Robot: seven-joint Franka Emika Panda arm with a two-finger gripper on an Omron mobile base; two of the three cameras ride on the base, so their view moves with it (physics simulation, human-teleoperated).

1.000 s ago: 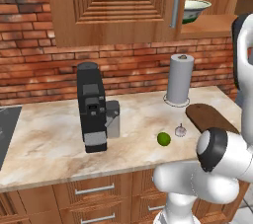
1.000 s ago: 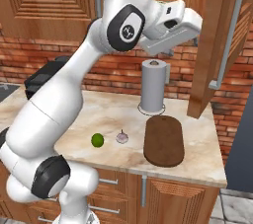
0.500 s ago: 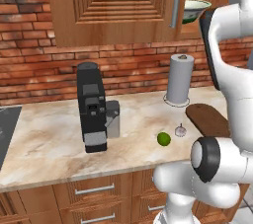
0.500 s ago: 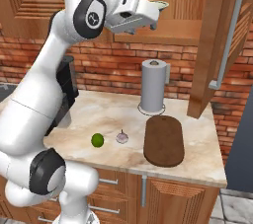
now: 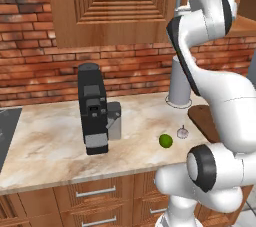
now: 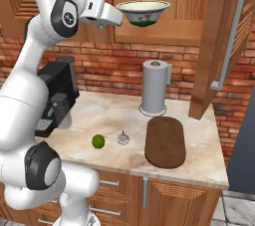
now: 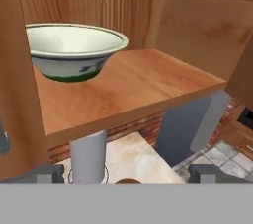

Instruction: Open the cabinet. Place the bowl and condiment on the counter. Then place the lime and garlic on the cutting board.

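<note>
The cabinet's right door (image 6: 224, 46) stands swung open, while its left door (image 5: 115, 6) is closed. On the shelf (image 7: 133, 85) sits the cream bowl (image 6: 143, 11) (image 7: 69, 50) with its green band. My gripper (image 6: 118, 20) (image 7: 127, 173) hovers open just left of the bowl at shelf height, with nothing between its fingers. Down on the counter (image 6: 199, 140) lie the lime (image 6: 98, 141) (image 5: 165, 141) and, right of it, the garlic (image 6: 123, 139) (image 5: 182, 133). The dark cutting board (image 6: 164, 142) is bare. The condiment is out of view.
A paper towel roll (image 6: 153, 86) stands behind the cutting board, under the shelf. A black coffee machine (image 5: 95, 111) occupies the counter's left part. The open door's long silver handle (image 6: 231, 31) hangs at the right, over the counter's end.
The arm has swung so that the hand moved leftward in the right base view, from in front of the shelf to the left of the bowl. The jaws stayed open.
</note>
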